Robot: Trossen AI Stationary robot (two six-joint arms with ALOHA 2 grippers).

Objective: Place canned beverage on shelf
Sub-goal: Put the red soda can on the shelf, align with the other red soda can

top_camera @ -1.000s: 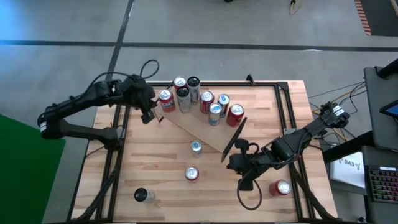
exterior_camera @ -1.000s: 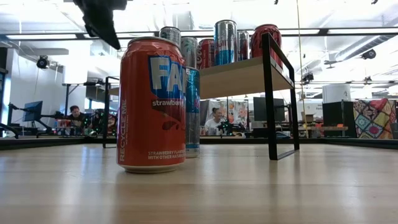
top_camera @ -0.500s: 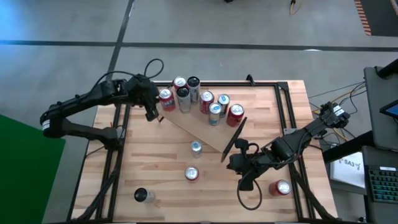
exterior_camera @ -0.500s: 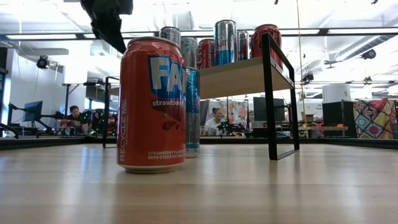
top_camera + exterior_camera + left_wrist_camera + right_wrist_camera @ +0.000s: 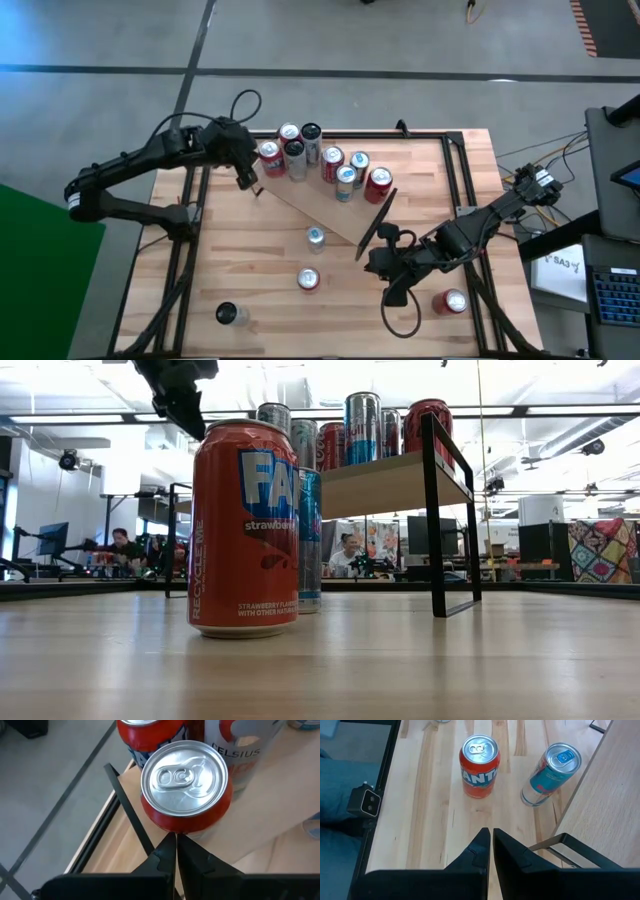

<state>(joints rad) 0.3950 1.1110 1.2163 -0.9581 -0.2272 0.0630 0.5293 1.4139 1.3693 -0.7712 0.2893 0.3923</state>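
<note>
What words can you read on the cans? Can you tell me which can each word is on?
"FA", "strawberry", "RECYCLE ME", "STRAWBERRY FLAVOR WITH OTHER NATURAL": orange can nearest the low view.
"Fanta": same orange can, right wrist view.
"CELSIUS": white can, left wrist view.
Slim teal can: print unreadable.
Shelf cans: labels too blurred.
</note>
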